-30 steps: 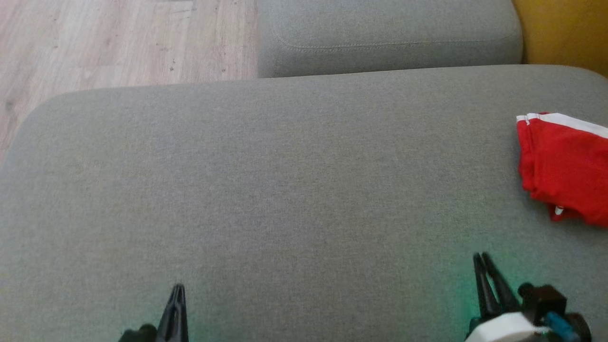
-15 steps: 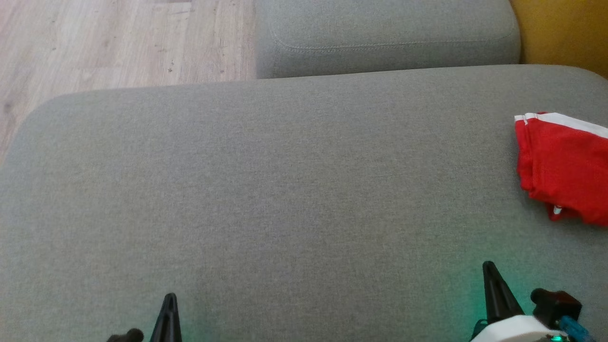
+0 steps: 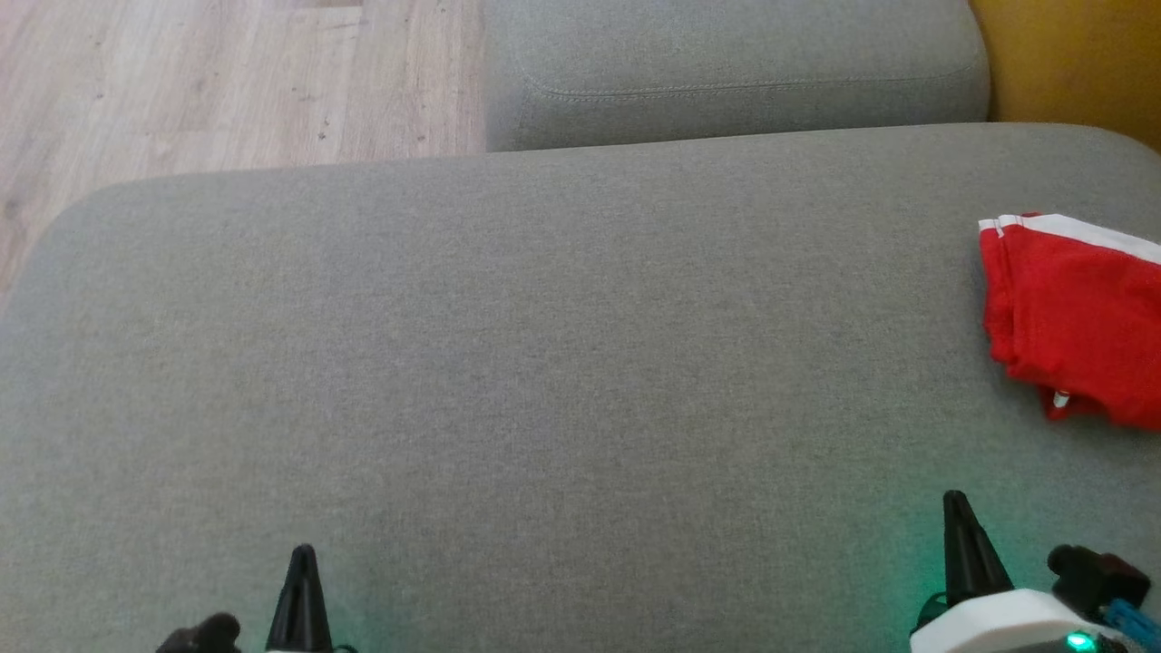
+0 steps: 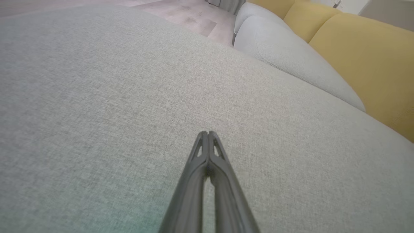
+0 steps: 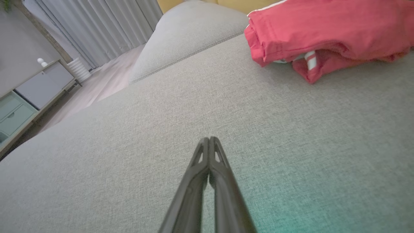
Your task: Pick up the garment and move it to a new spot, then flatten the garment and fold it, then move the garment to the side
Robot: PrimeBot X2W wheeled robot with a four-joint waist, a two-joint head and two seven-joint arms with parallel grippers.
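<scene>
The garment (image 3: 1079, 317) is red with a white stripe and lies folded at the right edge of the grey sofa cushion (image 3: 544, 363); it is cut off by the head view's right border. In the right wrist view the garment (image 5: 323, 35) sits at the top right, well ahead of my fingers. My right gripper (image 3: 957, 503) (image 5: 209, 139) is shut and empty, low at the cushion's front right, apart from the garment. My left gripper (image 3: 302, 553) (image 4: 207, 133) is shut and empty at the front left, over bare cushion.
A second grey cushion (image 3: 735, 73) lies behind the main one, with a yellow backrest (image 3: 1070, 63) to the right and wooden floor (image 3: 227, 82) to the left. The right wrist view shows curtains (image 5: 106, 29) and a low cabinet (image 5: 29, 94) beyond the sofa.
The right gripper's fingers have closed from slightly apart to shut. Both grippers have barely moved. The garment lies as it did; the camera has shifted slightly.
</scene>
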